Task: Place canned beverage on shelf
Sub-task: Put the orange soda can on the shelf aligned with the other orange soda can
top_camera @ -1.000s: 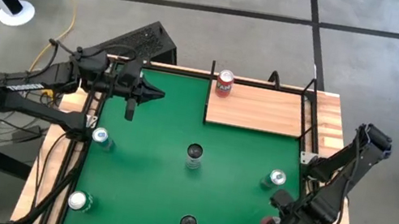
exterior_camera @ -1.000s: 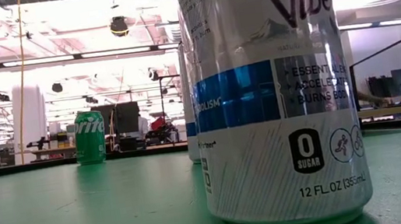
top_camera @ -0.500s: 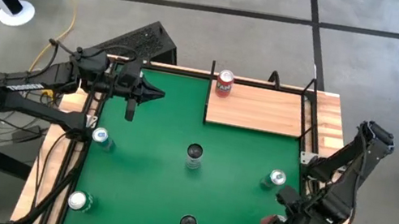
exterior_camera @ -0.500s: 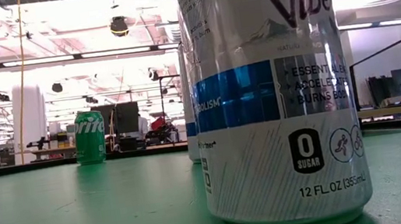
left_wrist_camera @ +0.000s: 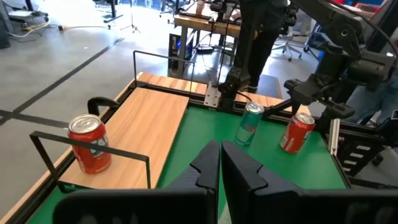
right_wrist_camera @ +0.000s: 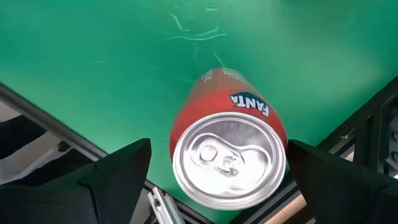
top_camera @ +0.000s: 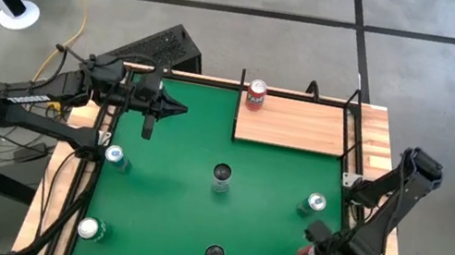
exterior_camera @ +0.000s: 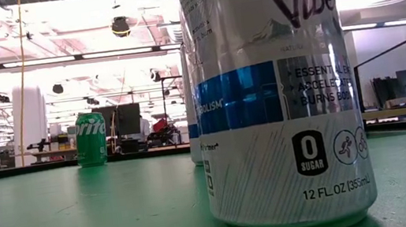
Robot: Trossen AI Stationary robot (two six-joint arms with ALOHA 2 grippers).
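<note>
Fanta can: an orange can (right_wrist_camera: 227,152) stands upright on the green felt near the table's right front corner, directly under the right gripper; also seen at (top_camera: 307,252).
Right gripper: it (right_wrist_camera: 217,171) hangs over that can with its fingers (right_wrist_camera: 118,171) spread wide, one on each side and clear of the can; it holds nothing.
Shelf: the pale-wood panel (top_camera: 298,126) lies at the table's far edge, right of centre, well apart from the can.
On shelf: another red can (top_camera: 256,94) stands at its left corner.
Left gripper: it (left_wrist_camera: 219,163) sits raised over the far left of the felt, fingers pressed together, seemingly empty.
Other cans: a blue-and-silver can (top_camera: 315,203) is near the right gripper; a tall white can (exterior_camera: 276,95) fills the low view.
</note>
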